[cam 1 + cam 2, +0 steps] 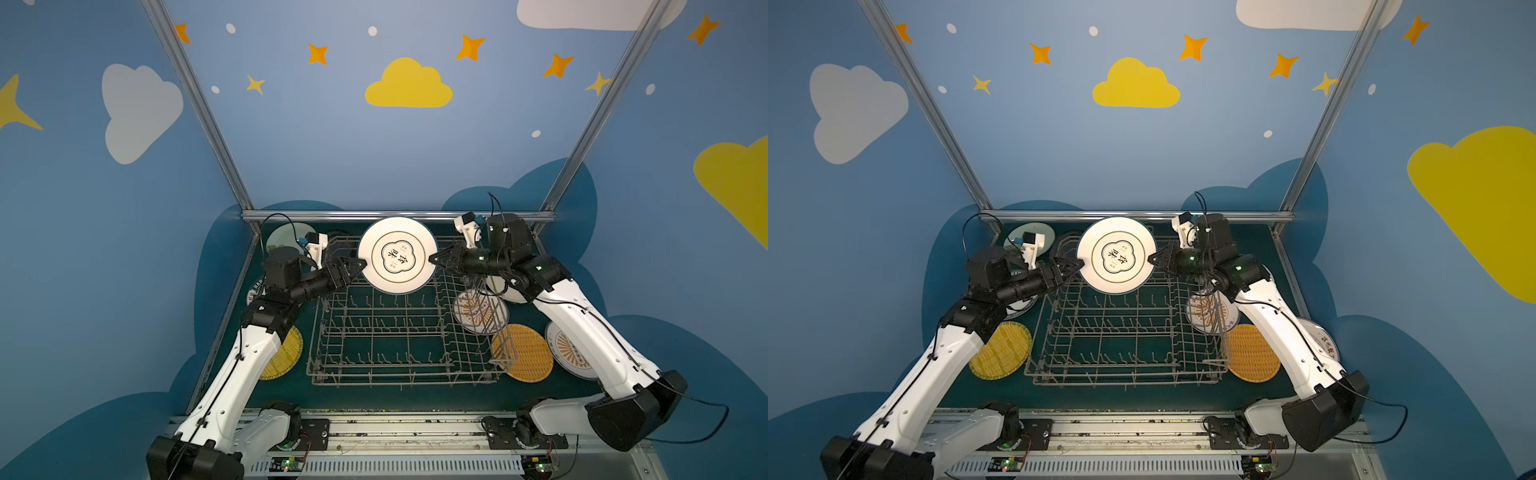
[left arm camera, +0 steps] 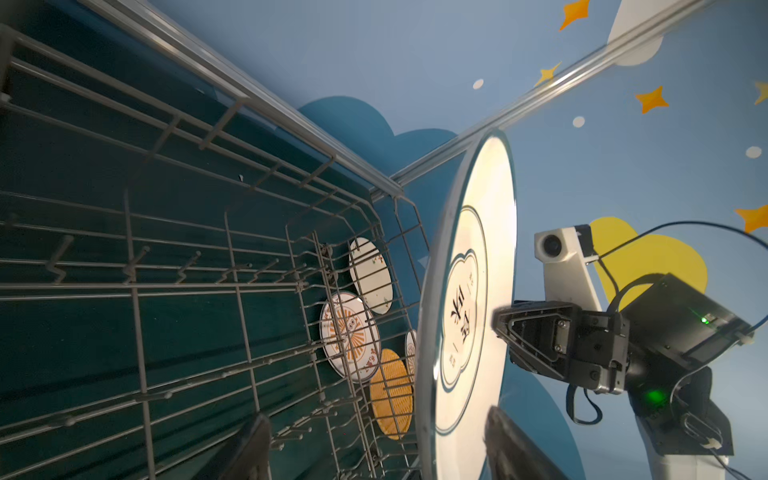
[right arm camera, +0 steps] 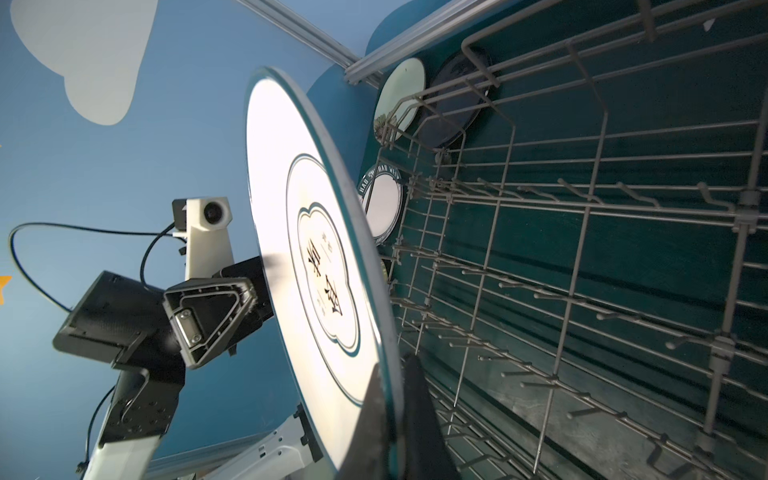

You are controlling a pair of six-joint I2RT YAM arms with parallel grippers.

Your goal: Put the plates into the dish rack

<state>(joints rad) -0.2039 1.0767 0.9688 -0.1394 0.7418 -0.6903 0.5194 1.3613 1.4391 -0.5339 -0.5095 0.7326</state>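
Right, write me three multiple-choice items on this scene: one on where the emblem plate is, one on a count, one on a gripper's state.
1. Where is the white emblem plate?
A. Lying flat, face up.
B. Held upright at the far end of the dish rack.
C. Stacked on another plate.

2. How many yellow woven plates lie on the table?
A. One.
B. Four.
C. Two.

3. What is the right gripper doing?
A. Pinching the emblem plate's rim.
B. Hanging open, clear of everything.
C. Gripping a rack wire.

Answers:
1. B: in both top views the plate stands on edge between the left gripper and the right gripper.
2. C: one lies left of the rack and one lies right of it.
3. A: the right wrist view shows its fingers closed on the rim.
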